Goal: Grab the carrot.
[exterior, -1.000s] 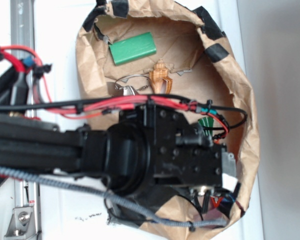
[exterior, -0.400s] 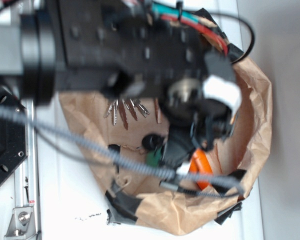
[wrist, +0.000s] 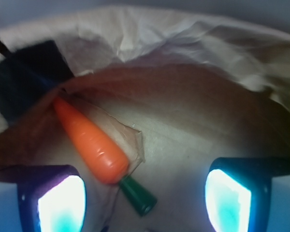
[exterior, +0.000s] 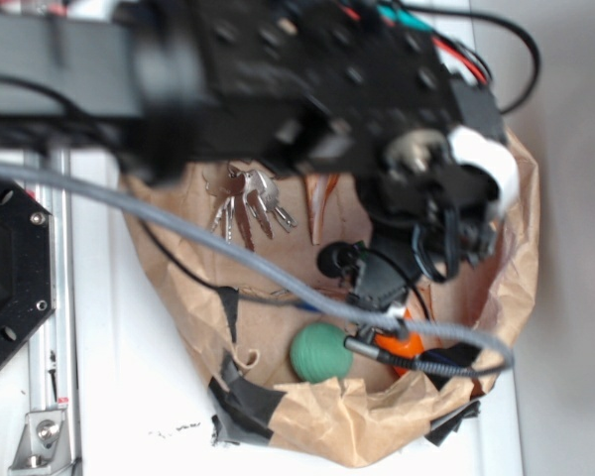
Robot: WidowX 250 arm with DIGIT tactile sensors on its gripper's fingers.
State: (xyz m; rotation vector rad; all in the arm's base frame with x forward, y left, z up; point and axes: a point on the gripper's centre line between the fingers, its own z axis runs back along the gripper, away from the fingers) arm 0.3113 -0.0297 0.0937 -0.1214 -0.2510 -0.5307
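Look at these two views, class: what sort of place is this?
Probably a robotics test bench: a white table, a taped paper bag holding toys and keys, a carrot between the open jaws.

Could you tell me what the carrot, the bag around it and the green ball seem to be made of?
The carrot looks like glossy moulded plastic: smooth orange body with bright highlights and a dark green stub. The bag looks like matte brown paper, creased and crumpled, patched with black tape. The green ball has a dull, faintly dimpled surface, perhaps rubber or foam; the picture leaves that open.
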